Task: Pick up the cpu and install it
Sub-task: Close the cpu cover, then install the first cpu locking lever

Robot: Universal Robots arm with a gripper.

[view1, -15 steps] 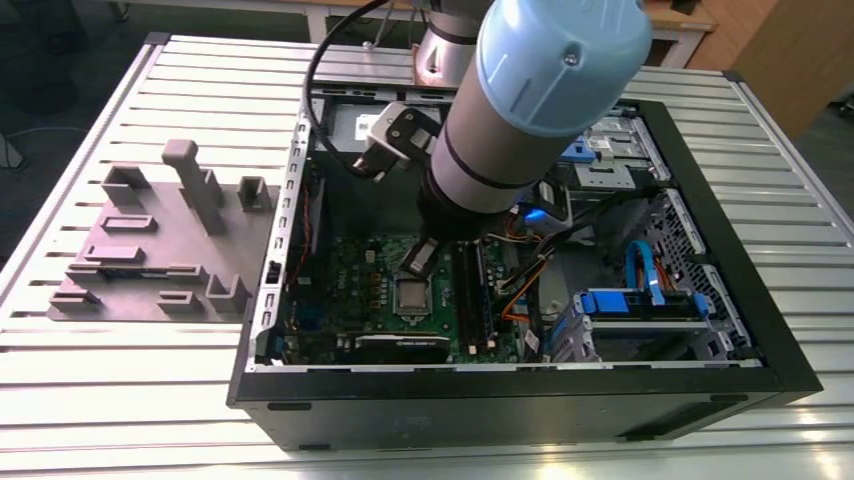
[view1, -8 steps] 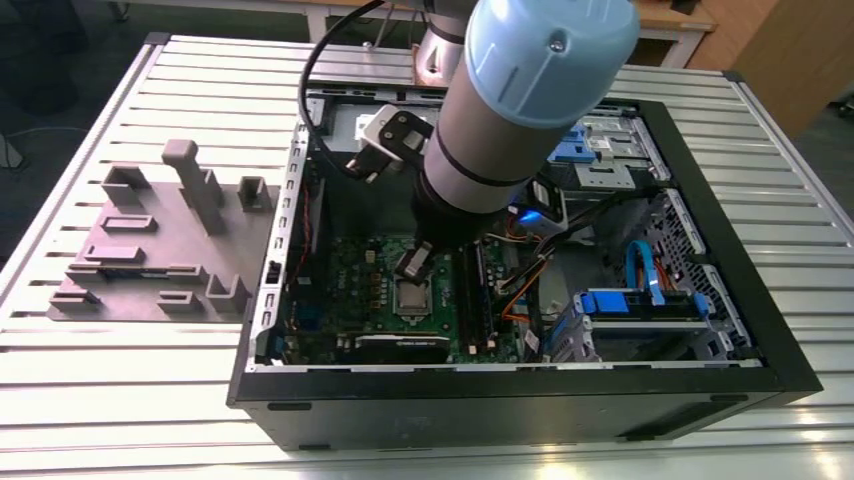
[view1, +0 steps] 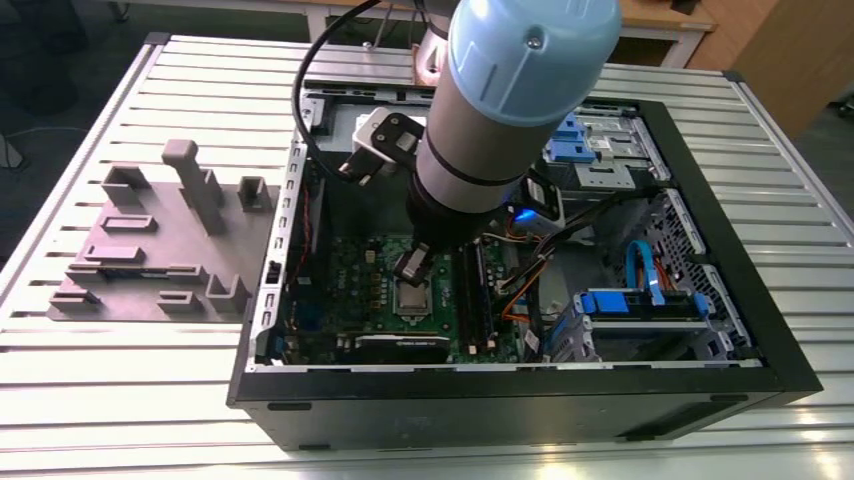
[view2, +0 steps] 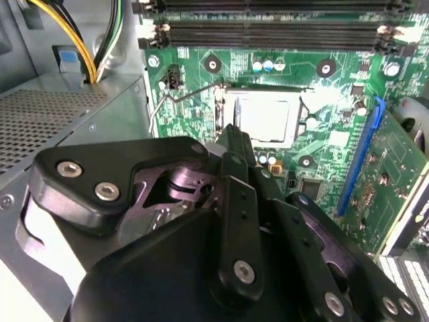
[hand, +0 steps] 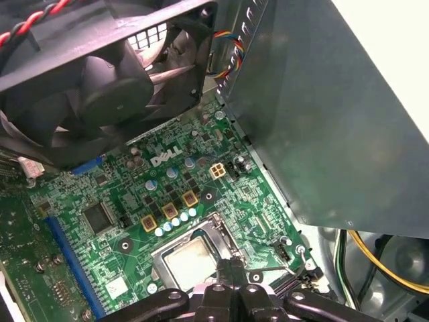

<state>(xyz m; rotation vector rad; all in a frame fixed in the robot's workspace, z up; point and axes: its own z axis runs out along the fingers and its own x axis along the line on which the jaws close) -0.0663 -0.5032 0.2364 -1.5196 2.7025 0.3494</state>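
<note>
The cpu point(view2: 265, 117), a small square chip with a pale silvery top, lies flat in the socket on the green motherboard point(view2: 335, 100) inside the open computer case point(view1: 534, 400). It shows too in the first wrist view as the cpu point(hand: 191, 258) and in the exterior view as the cpu point(view1: 414, 297). My gripper point(view2: 236, 137) hangs just above the near edge of the socket, its black fingers pressed together with nothing between them. The same gripper point(hand: 231, 267) sits at the socket's rim, and from outside the gripper point(view1: 411, 270) is seen lowered into the case.
A black fan point(hand: 100, 87) hangs close over the board. The grey metal box point(hand: 322, 114) and yellow cables point(view2: 80, 47) flank the socket. Memory slots point(view2: 268, 27), a thin socket lever point(view2: 167, 100) and a blue-edged card point(view2: 395, 174) ring it. A purple-grey tray point(view1: 160, 240) lies outside the case.
</note>
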